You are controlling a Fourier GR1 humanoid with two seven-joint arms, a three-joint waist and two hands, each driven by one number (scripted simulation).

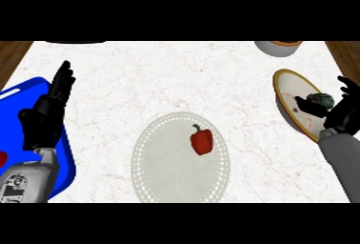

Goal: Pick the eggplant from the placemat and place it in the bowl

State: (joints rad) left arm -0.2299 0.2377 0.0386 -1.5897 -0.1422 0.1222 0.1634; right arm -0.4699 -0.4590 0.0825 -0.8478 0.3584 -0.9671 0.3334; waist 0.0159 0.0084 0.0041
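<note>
1. Far left of the placemat (179, 176), a blue tray (67, 162) lay at the counter's (175, 81) left edge. The left hand (45, 112) rested over it with straight, open fingers pointing up, holding nothing.
2. The placemat, a pale round mat with a dotted rim, sat low in the middle of the marble counter. On its right half lay a red pepper (202, 140) with a green stem; no eggplant showed on the mat.
3. Right of the placemat, at the counter's right edge, stood a gold-rimmed bowl (292, 95), seen tilted. A dark rounded thing (321, 100), likely the eggplant, sat over the bowl's right side.
4. The right hand (345, 112) was touching that dark thing, fingers curled partly round it; whether it was gripped or just let go, I could not tell.
5. Up and right of the placemat, a grey pot (277, 47) showed at the far edge.
6. Judged from this, the placing step was in hand. The next move called for opening the fingers, making sure the dark thing settled inside the bowl, then lifting the hand clear without knocking the rim.
</note>
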